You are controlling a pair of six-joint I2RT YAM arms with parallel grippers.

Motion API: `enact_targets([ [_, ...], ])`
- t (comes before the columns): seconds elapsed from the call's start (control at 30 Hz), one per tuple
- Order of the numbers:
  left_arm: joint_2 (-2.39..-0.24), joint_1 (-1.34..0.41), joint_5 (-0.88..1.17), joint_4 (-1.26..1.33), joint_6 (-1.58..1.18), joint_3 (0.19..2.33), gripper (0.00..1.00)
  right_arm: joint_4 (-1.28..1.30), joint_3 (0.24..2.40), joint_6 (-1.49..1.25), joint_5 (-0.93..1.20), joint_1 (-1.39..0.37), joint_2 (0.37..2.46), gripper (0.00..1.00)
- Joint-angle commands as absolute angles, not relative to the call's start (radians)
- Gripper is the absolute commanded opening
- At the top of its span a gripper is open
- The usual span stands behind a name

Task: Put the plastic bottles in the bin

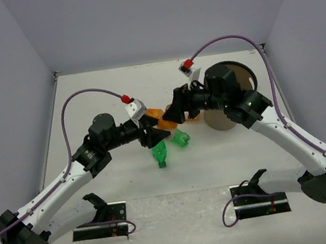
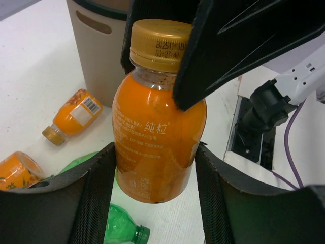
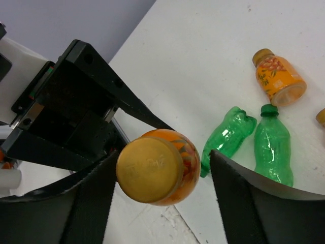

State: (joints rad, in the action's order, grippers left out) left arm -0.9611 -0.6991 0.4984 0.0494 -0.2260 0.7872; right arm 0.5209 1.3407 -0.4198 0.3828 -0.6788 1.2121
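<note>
An orange bottle [image 2: 152, 137] with a gold cap is held upright above the table between both grippers. My left gripper [image 2: 155, 150] is shut on its lower body. My right gripper [image 3: 163, 157] is open around its cap and neck [image 3: 150, 170], with one finger close against the cap and a gap on the other side. In the top view the grippers [image 1: 155, 132] [image 1: 171, 115] meet at the table's middle. Two green bottles [image 1: 161, 154] [image 1: 180, 138] lie below them. Two more orange bottles [image 2: 76, 114] [image 2: 15, 170] lie on the table. The brown bin [image 1: 247, 74] stands at the right, behind my right arm.
The bin's wall [image 2: 96, 56] stands just behind the held bottle in the left wrist view. The green bottles [image 3: 228, 134] [image 3: 273, 150] and an orange one [image 3: 278, 76] lie side by side under my right gripper. Black brackets [image 1: 101, 221] [image 1: 259, 199] sit at the near edge.
</note>
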Motion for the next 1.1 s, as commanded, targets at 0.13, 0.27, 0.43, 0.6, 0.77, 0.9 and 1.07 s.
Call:
enact_targets([
  [0.13, -0.969, -0.709, 0.515, 0.143, -0.233, 0.778, 0.0, 0.565, 1.396, -0.373, 0.307, -0.715, 1.217, 0.21],
  [0.27, -0.983, -0.709, 0.488, 0.14, -0.236, 0.782, 0.0, 0.554, 1.379, -0.374, 0.296, -0.715, 1.197, 0.0],
  [0.43, -0.979, -0.709, 0.388, 0.114, -0.264, 0.788, 1.0, 0.557, 1.407, -0.361, 0.18, -0.713, 1.163, 0.0],
  [0.6, -0.916, -0.709, 0.1, -0.068, -0.293, 0.802, 1.0, 0.676, 1.528, -0.298, -0.159, -0.632, 1.114, 0.0],
  [0.77, -0.859, -0.707, -0.27, -0.193, -0.503, 0.793, 1.0, 0.695, 1.546, -0.282, -0.322, -0.402, 1.075, 0.0],
  [0.9, -0.917, -0.707, -0.3, -0.283, -0.59, 0.853, 1.0, 0.681, 1.543, -0.256, -0.465, -0.324, 1.121, 0.0],
  [1.07, -1.095, -0.707, -0.423, -0.5, -0.898, 1.049, 1.0, 0.647, 1.542, -0.262, -0.555, -0.308, 1.195, 0.99],
])
